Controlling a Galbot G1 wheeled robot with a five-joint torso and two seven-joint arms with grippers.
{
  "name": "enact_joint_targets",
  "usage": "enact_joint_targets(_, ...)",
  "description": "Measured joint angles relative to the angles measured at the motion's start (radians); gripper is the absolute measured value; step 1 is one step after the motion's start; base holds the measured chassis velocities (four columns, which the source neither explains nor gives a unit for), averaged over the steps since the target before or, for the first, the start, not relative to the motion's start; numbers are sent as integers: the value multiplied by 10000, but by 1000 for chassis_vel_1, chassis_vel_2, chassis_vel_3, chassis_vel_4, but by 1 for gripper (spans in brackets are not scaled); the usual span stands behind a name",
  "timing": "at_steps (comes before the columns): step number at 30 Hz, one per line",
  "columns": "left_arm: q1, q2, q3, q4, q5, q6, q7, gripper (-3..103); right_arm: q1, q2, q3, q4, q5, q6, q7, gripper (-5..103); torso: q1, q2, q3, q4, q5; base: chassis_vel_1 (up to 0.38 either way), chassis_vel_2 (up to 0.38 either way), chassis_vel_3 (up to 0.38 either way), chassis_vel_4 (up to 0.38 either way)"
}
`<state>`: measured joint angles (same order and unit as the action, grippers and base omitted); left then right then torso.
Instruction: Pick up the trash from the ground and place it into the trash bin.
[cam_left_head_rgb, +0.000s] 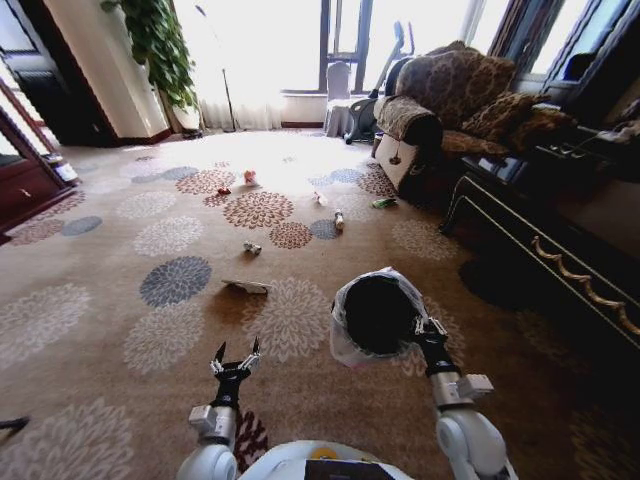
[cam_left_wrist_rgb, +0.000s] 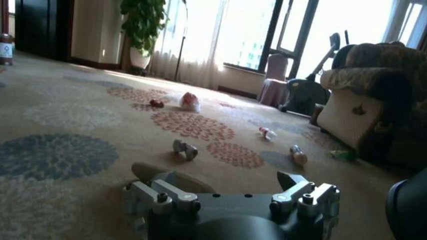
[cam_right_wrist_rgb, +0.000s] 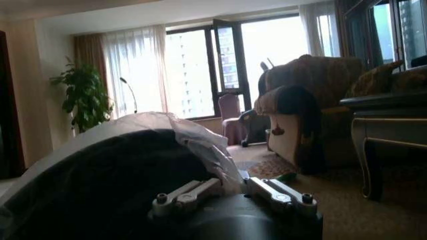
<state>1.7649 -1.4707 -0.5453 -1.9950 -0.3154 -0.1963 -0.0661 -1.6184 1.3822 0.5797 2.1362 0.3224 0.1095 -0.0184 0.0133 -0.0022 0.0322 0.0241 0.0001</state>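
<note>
Two grippers work low over a flower-patterned carpet (cam_left_head_rgb: 120, 270). In the head view, the right gripper (cam_left_head_rgb: 430, 326) at 5 o'clock clenches the rim of the bag-lined round black trash bin (cam_left_head_rgb: 378, 315); the left gripper (cam_left_head_rgb: 236, 355), fingers released, hangs at 7 o'clock below a flat white card (cam_left_head_rgb: 246, 286).

Left wrist view: small clear bottles (cam_left_wrist_rgb: 185, 149) and a crumpled white-and-red wrapper (cam_left_wrist_rgb: 190, 101) lie scattered beyond.

Right wrist view: fingers (cam_right_wrist_rgb: 188, 193) pinch the crinkled bag.

A home living room is being shown: a tan carpet patterned with round floral medallions (cam_left_head_rgb: 258, 210), a brown patterned upholstered sofa with cushions (cam_left_head_rgb: 452, 100), tall bright windows hung with sheer curtains (cam_right_wrist_rgb: 193, 75), a leafy green potted plant (cam_left_head_rgb: 160, 45) and a dark wooden side surface with gold trim (cam_left_head_rgb: 560, 235).
</note>
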Motion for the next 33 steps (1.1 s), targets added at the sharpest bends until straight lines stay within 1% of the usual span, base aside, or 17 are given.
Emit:
enact_joint_targets(6,-134,-11,40,85,-181,191,-86,99,-8,66,-91,-30,6,-3,2,0,0,0,1,-2,-3,-226,235,229,-225)
enact_joint_targets(10,-194,25,21,171,-311,288,-175,99,-17,141,-169,-75,-3,72,3,0,1,0,2,2,1,-275,284,282,-286)
enact_joint_targets(13,-230,135,-52,194,-574,392,-196,99,4,194,-198,-108,-46,141,3,0,6,-1,5,-2,-2,-221,256,238,-241)
enact_joint_targets(14,-230,135,-52,194,-574,392,-196,99,4,194,-198,-108,-46,141,3,0,6,-1,5,-2,-2,-204,235,171,-202)
enact_joint_targets(16,-270,211,-80,194,-835,525,-214,99,34,232,-239,-131,-69,158,4,0,9,-1,7,1,0,-80,115,122,-105)
enact_joint_targets(18,-329,264,-88,194,-1166,685,-263,99,24,271,-275,-134,-123,164,5,0,3,-1,2,0,0,0,0,0,0)
enact_joint_targets(20,-342,278,-88,194,-1270,726,-273,99,14,278,-285,-134,-132,165,5,0,0,0,-1,0,0,16,-7,-33,10)
enact_joint_targets(22,-395,319,-81,194,-1761,913,-372,99,-40,290,-304,-137,-158,182,4,0,-3,1,-3,-2,-1,97,-33,-106,6)
enact_joint_targets(24,-417,329,-80,197,-1915,963,-411,99,-54,290,-303,-140,-163,187,2,0,-3,1,-3,0,0,109,-30,-121,-13)
enact_joint_targets(27,-509,362,-78,248,-2364,1121,-561,99,-90,275,-266,-152,-201,199,3,0,-2,1,-1,0,-3,86,54,-101,-64)
enact_joint_targets(29,-582,378,-80,255,-2692,1266,-664,99,-94,263,-253,-178,-207,201,4,0,-1,1,0,-1,1,100,128,-103,-120)
enact_joint_targets(33,-669,398,-87,304,-2858,1367,-690,99,-84,253,-252,-204,-203,201,5,0,0,1,1,-2,0,136,155,-129,-167)
